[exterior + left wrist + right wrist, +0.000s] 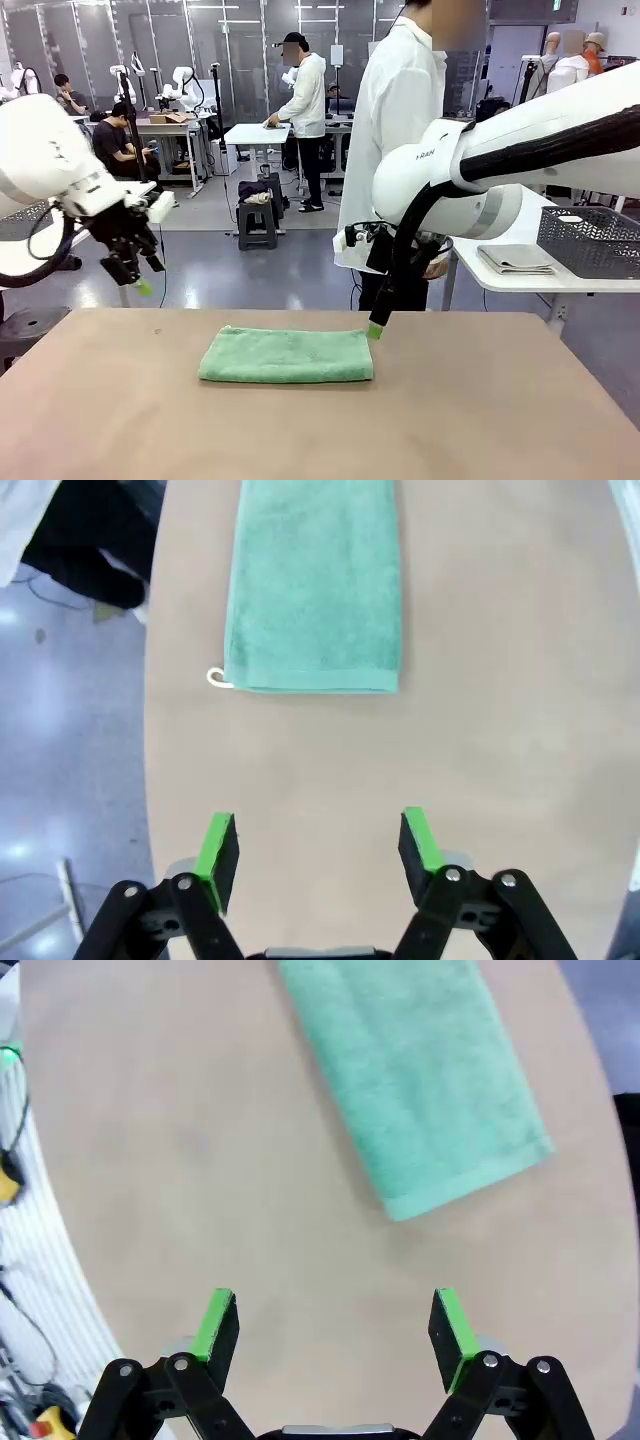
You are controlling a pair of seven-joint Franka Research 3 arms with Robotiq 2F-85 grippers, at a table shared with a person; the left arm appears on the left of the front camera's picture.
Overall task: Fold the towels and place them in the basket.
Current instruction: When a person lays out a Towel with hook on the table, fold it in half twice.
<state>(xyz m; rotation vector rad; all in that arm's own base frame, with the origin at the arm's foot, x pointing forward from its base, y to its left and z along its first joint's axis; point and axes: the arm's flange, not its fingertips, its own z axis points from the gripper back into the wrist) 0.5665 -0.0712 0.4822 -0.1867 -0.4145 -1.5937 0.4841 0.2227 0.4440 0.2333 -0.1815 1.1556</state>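
Observation:
A mint green towel [287,355] lies folded into a long strip on the brown table [450,410]. It also lies ahead of the fingers in the left wrist view [315,590] and the right wrist view [420,1080]. My left gripper [135,278] [318,845] hangs open and empty above the table's far left edge, well clear of the towel. High above the table, off the towel's right end, my right gripper [378,322] [335,1325] is open with nothing in it. The dark mesh basket [590,240] stands on a white side table at the right, beside a folded pale grey towel [515,260].
A person in a white coat [400,130] stands at the far side of the table, behind my right arm. The white side table [520,280] lies to the right beyond the brown table. Bare tabletop surrounds the green towel.

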